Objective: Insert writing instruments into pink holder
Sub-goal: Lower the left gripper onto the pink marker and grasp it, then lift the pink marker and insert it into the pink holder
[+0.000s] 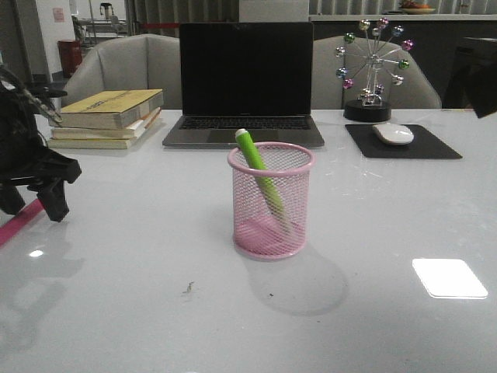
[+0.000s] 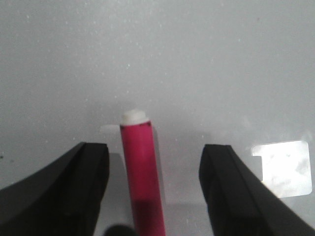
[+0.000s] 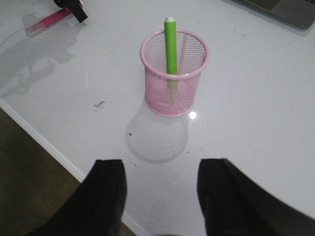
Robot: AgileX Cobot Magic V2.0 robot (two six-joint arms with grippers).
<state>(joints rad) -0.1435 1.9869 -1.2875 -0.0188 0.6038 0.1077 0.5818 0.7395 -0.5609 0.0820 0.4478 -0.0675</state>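
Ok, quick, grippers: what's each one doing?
Left gripper: open, straddling the pink pen on the table, not gripping.
Right gripper: open, empty.

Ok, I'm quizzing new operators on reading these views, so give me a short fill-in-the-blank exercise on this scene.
1. The pen already standing in the pink cup is coloured ____.
2. The pink pen lies on the ____, not in the cup.
3. The left gripper has its jaws ____ on either side of the pink pen.
4. Behind the cup sits an open, dark-screened ____.

Missing words: green; table; open; laptop
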